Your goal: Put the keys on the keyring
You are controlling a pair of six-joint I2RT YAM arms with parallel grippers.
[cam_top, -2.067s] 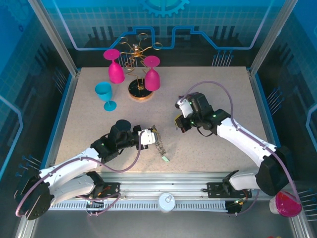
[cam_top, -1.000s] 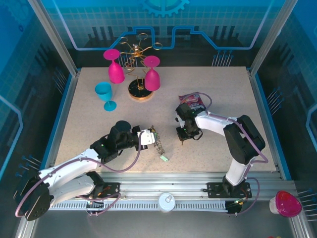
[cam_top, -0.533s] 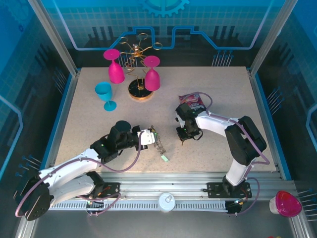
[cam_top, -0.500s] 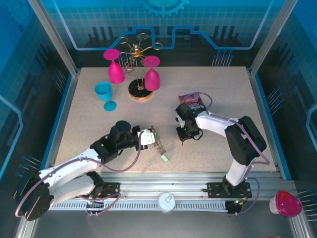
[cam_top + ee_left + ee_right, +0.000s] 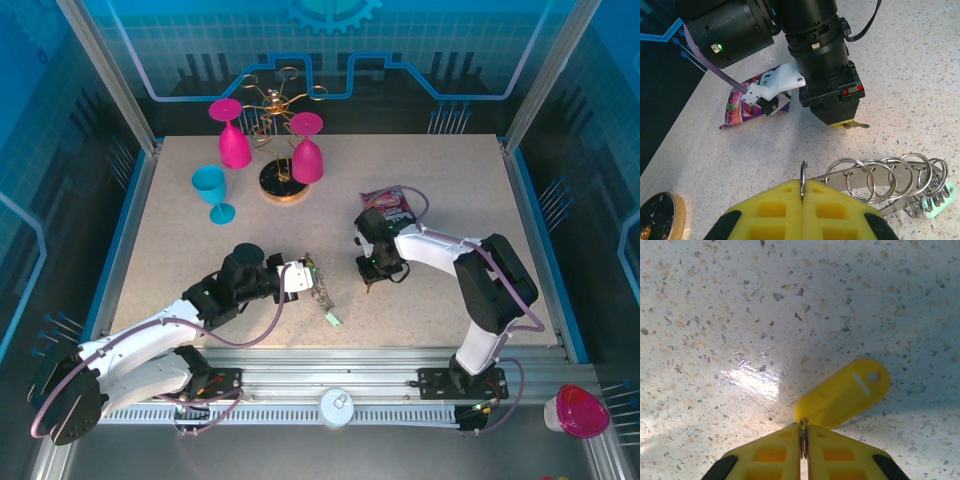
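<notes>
The keyring (image 5: 890,176), a flat grey hoop edged with wire loops, is held up by my left gripper (image 5: 802,183). That gripper is shut on one upright loop at the ring's edge. A key with a pale green tag (image 5: 939,198) hangs on the ring's far side. From above, the keyring (image 5: 319,289) sits just right of the left gripper (image 5: 304,272). My right gripper (image 5: 803,432) is slightly open around the small metal ring of a key with a yellow tag (image 5: 844,392), which lies on the table. The right gripper (image 5: 372,277) points down at the table's middle.
A pink snack bag (image 5: 389,204) lies behind the right gripper. Two pink goblets (image 5: 234,140) (image 5: 306,150), a blue goblet (image 5: 213,190) and a gold wire rack (image 5: 274,112) stand at the back left. A pink cup (image 5: 578,411) sits off the table, front right.
Two seconds ago the right arm reached in from the right, over the snack bag; it has since folded and lowered the yellow-tagged key to the table. The left arm has not moved.
</notes>
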